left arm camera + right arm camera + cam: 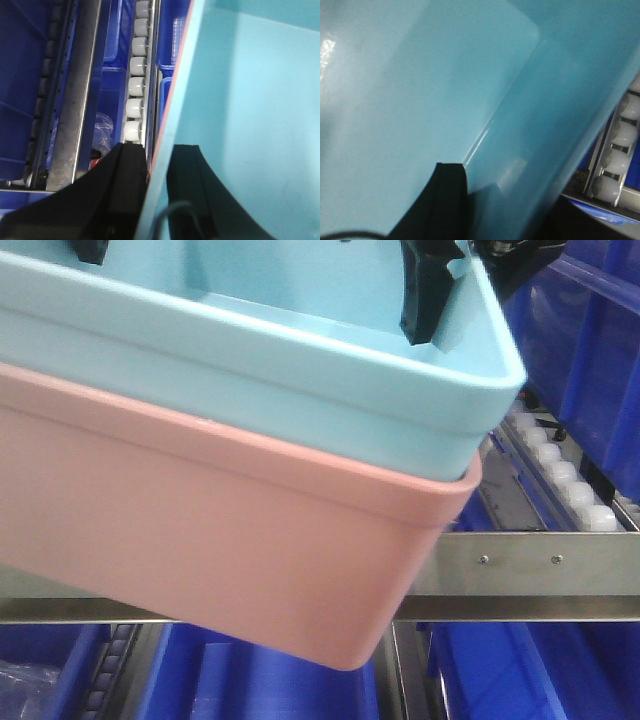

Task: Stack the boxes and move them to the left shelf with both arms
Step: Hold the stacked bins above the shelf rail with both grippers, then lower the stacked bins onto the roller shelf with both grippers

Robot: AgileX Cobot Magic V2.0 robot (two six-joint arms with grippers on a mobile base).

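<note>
The light blue box sits nested inside the salmon pink box, and the stack hangs tilted in the air, close to the front camera. My left gripper is shut on the stack's left wall, with one finger outside and the other inside the blue box. My right gripper clamps the right wall. In its wrist view only the inner finger shows clearly against the blue box. The left shelf's steel front rail and white rollers lie behind and below the stack.
Dark blue storage crates stand at the upper right and under the rail. A lane of white rollers runs beside a perforated steel bar to the left of the stack. More rollers show to its right.
</note>
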